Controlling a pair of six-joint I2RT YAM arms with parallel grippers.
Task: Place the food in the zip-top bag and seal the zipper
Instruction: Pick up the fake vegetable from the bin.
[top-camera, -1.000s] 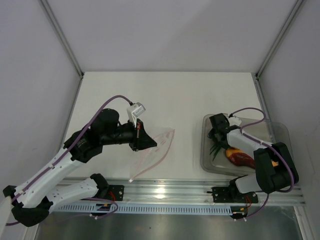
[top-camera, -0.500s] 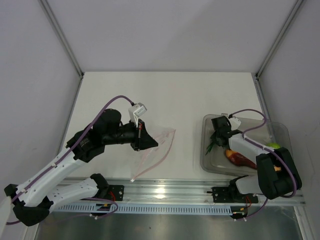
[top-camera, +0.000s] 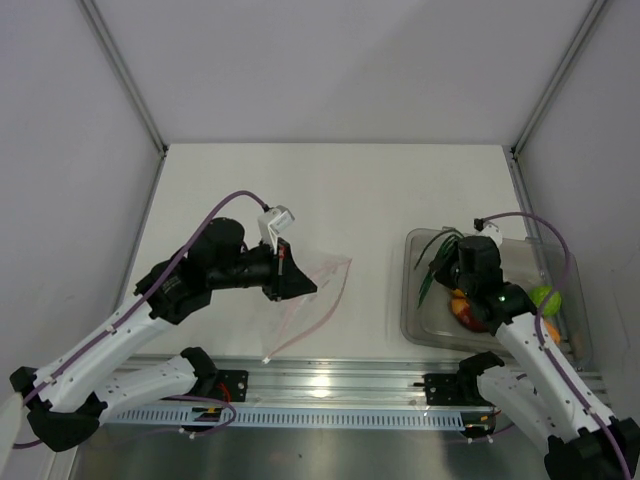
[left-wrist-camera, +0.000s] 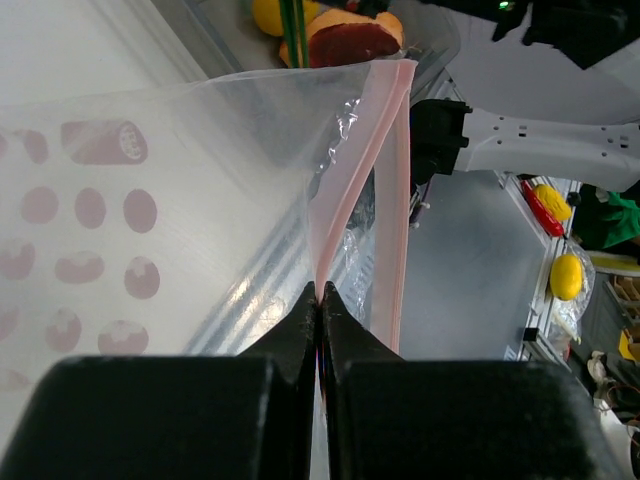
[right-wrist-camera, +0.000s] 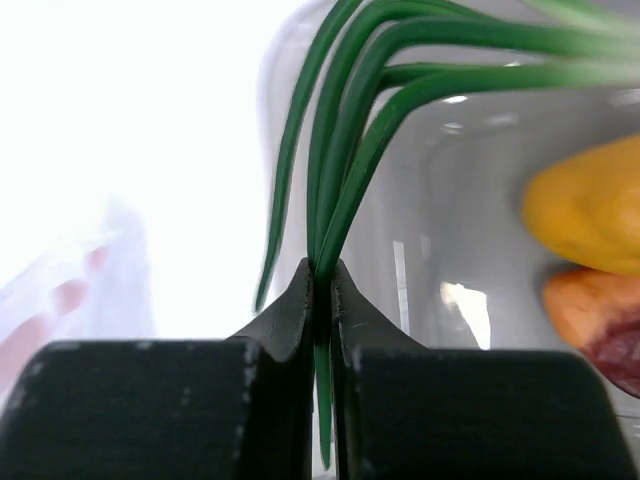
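The zip-top bag hangs from my left gripper above the white table left of centre. My left gripper is shut on the zipper, the pink strip along the bag's mouth, and holds the mouth parted. My right gripper hangs over the clear tray, shut on the long green leaves of the spring onions, which fan out beyond the fingertips. In the tray lie the reddish-brown slice, a yellow-orange fruit and a green fruit.
The rigid clear tray sits at the right, close to the table's front edge. An aluminium rail runs along the near edge, with both arm bases on it. White walls enclose the table on the left, the back and the right.
My right gripper has shut on the spring onions and lifted them off the tray floor. The left gripper still holds the zipper.
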